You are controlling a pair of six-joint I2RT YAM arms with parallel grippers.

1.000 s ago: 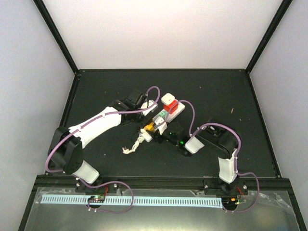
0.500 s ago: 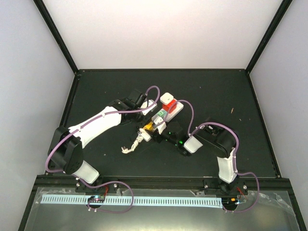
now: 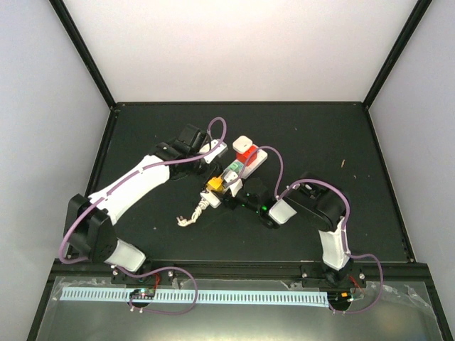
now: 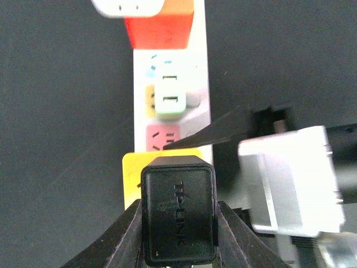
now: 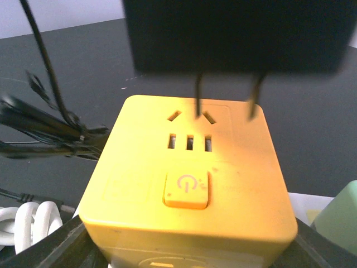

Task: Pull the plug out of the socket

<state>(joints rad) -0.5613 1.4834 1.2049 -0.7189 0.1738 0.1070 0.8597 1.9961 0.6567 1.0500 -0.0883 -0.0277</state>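
Left end effector (image 4: 178,223), clenched on the black TP-Link plug (image 4: 177,190), holds it just above the yellow outlet (image 5: 189,162) of the power strip (image 4: 162,134) — its prongs (image 5: 198,95) look clear of the slots. Right end effector (image 5: 189,245) clamps the strip's yellow end, evidently bracing it against the pull. Beyond, a pale green adapter (image 4: 170,97) and a red block (image 4: 159,30) obstruct nothing.

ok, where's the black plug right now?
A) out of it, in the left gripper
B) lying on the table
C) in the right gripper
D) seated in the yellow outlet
A: the right wrist view shows the prongs of the black plug bare above the yellow outlet of the socket, and the left gripper clamps its sides.
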